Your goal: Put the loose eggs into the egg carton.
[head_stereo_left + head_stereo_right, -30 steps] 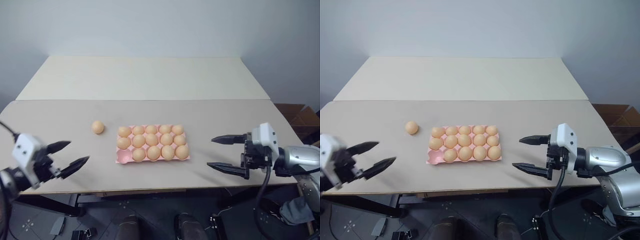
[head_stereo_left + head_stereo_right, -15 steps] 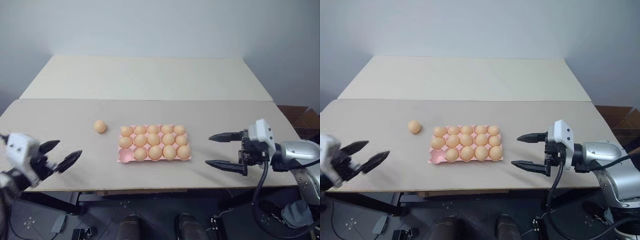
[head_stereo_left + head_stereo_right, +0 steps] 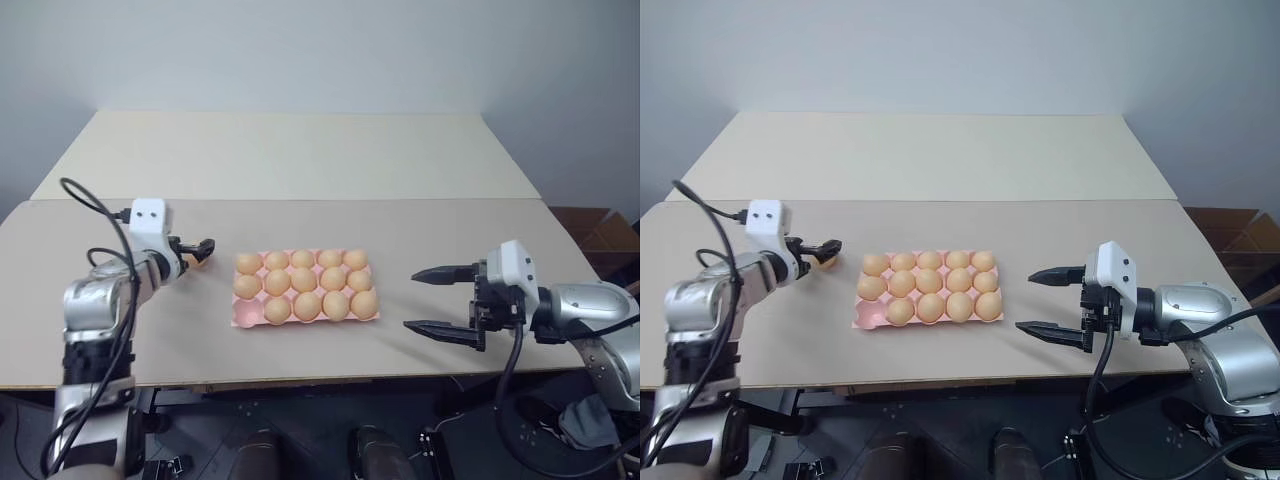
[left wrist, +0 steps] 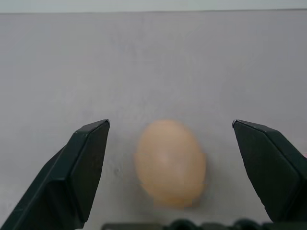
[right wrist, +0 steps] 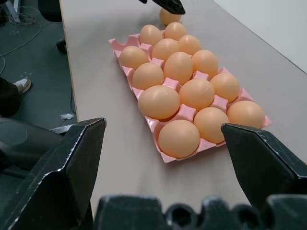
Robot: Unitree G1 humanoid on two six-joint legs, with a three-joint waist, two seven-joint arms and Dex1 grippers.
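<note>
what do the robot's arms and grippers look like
Both arms are silver-grey metal with black cables looping alongside. Each wrist carries a white boxy block; the left one shows two small dark dots. The left gripper and right gripper each have two black, tapered, pointed fingers.

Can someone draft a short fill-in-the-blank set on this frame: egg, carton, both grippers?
1. The loose tan-orange oval egg lies on the beige table, to the robot's ____ of the pink egg carton.
2. The flat pink carton holds fourteen eggs; ____ cup, at its near left corner, is empty.
3. The left gripper is ____, its fingers either side of the loose egg.
4. The right gripper is open and holds ____.

Missing words: left; one; open; nothing
</note>
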